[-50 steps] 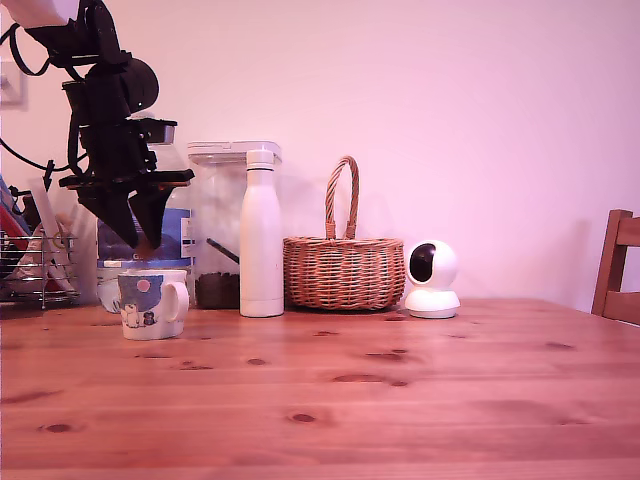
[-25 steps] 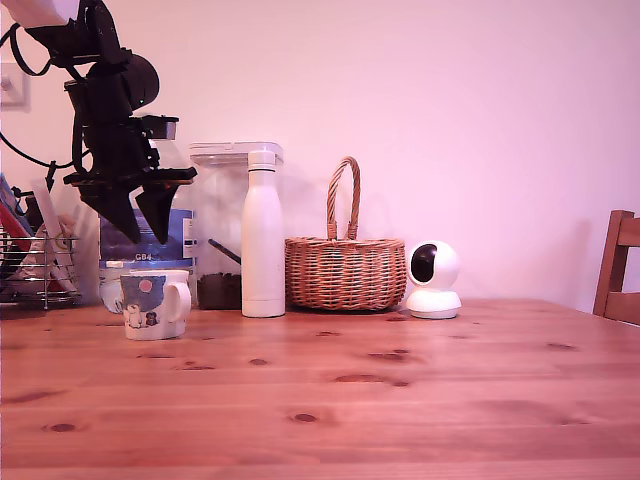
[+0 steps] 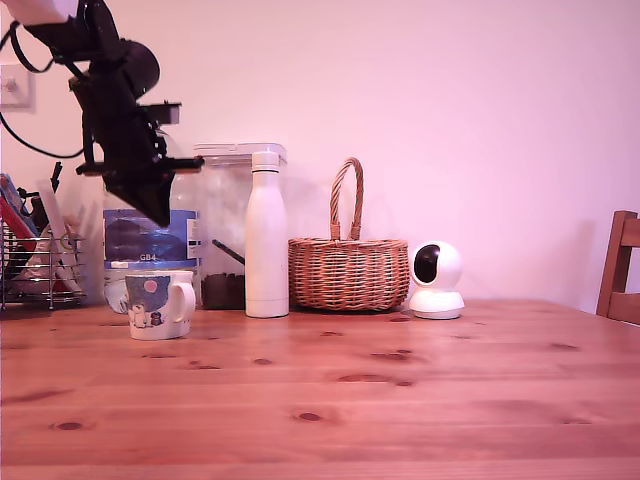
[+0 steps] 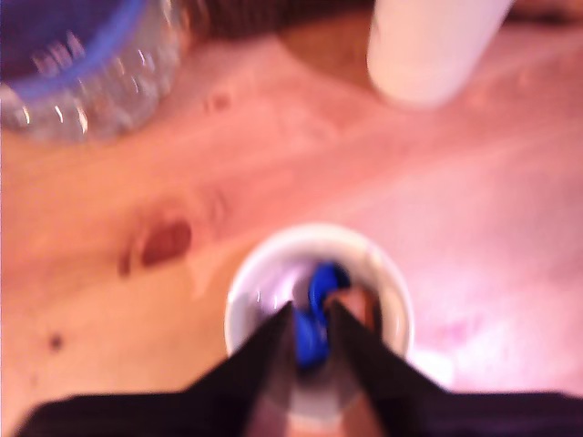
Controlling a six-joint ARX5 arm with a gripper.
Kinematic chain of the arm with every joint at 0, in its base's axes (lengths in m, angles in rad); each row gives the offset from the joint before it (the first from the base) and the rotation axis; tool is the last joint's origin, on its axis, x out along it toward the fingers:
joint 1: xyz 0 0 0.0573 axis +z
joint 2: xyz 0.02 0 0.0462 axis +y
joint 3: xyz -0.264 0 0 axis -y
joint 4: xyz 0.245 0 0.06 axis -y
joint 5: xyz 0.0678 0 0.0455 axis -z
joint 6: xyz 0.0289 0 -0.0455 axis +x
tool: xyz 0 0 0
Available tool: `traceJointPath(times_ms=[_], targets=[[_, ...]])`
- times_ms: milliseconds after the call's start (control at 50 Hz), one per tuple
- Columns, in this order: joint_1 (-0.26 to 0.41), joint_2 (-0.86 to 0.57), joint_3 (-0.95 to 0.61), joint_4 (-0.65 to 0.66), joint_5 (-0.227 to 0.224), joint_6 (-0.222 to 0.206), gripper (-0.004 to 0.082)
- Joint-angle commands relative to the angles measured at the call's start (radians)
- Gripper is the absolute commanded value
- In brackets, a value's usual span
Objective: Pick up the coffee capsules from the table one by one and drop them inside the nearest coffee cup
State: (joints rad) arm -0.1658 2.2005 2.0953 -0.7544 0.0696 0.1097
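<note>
End effector (image 3: 155,205) above coffee cup (image 3: 159,304), jaws narrow, empty; only wrist cam shows capsules (image 4: 319,309) inside.

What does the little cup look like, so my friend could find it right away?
Look at the wooden table, toward the exterior view's left, to the left of the tall white bottle. The cup is short and white with a handle, a blue-grey band, a pink dot and tiny cartoon figures.

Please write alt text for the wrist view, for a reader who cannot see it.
Blurred view straight down into the white coffee cup, where blue capsules and a brownish one lie inside. The gripper has dark fingers that frame the cup, a small gap between them. The cup stands on the reddish table, near a white bottle.
</note>
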Motion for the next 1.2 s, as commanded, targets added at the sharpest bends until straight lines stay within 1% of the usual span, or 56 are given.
traceJointPath(times_ms=[0,120,300,540,660,760,780,920,1020,1180], targets=[[-0.008,-0.076,-0.035,0.035,0.007,0.005,-0.0022],[-0.008,-0.135,-0.100,0.090,0.016,0.004,-0.0022],[-0.009,-0.259,-0.272,0.204,0.018,0.003,-0.0022],[-0.006,-0.487,-0.602,0.411,0.032,-0.004,-0.0022],[-0.006,-0.596,-0.734,0.480,0.040,-0.015,-0.0022],[-0.006,-0.684,-0.829,0.515,0.044,-0.017,-0.0022],[-0.006,-0.704,-0.849,0.523,0.044,-0.025,-0.0022],[-0.006,-0.819,-0.961,0.559,0.047,-0.040,-0.0022],[-0.006,-0.888,-1.023,0.568,0.046,-0.056,-0.0022],[-0.006,-0.970,-1.096,0.567,0.046,-0.066,-0.0022]])
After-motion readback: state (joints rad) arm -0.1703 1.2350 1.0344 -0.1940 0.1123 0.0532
